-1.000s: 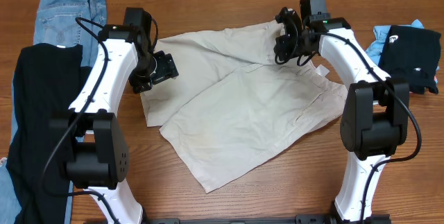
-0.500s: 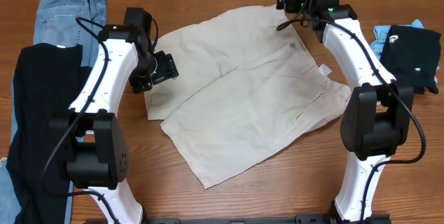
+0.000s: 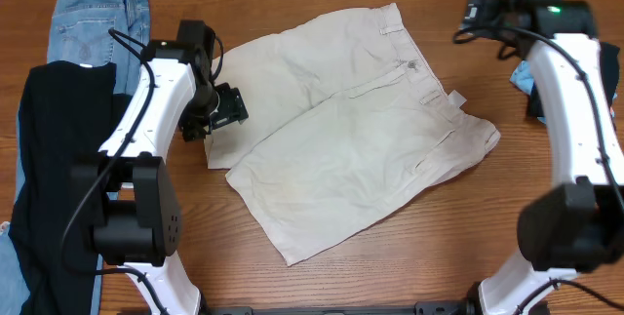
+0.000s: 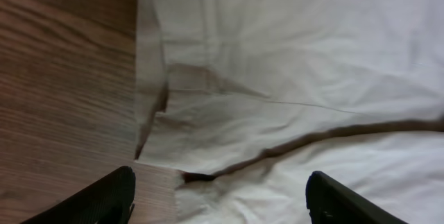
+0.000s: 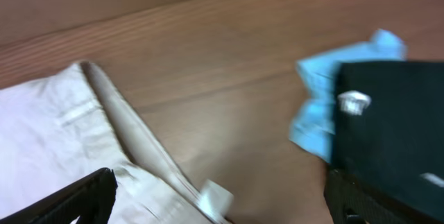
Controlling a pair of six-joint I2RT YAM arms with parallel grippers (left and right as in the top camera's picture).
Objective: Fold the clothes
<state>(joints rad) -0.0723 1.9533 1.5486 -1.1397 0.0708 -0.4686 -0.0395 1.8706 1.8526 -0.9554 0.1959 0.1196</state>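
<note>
The khaki trousers (image 3: 351, 149) lie spread on the table (image 3: 409, 266), one layer overlapping the other. Their hem edge sits directly beneath the left jaws, which stand wide with nothing between them. The right jaws, also wide and empty, hang over bare wood just past the waistband corner. A black garment (image 5: 395, 127) on a blue cloth (image 5: 312, 123) lies to their right. Jeans (image 3: 97, 13) and a second black garment (image 3: 54, 159) lie to the left of the left jaws.

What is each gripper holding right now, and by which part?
Nothing. The left gripper and right gripper both stand open; the beige trousers lie loose on the table.
</note>
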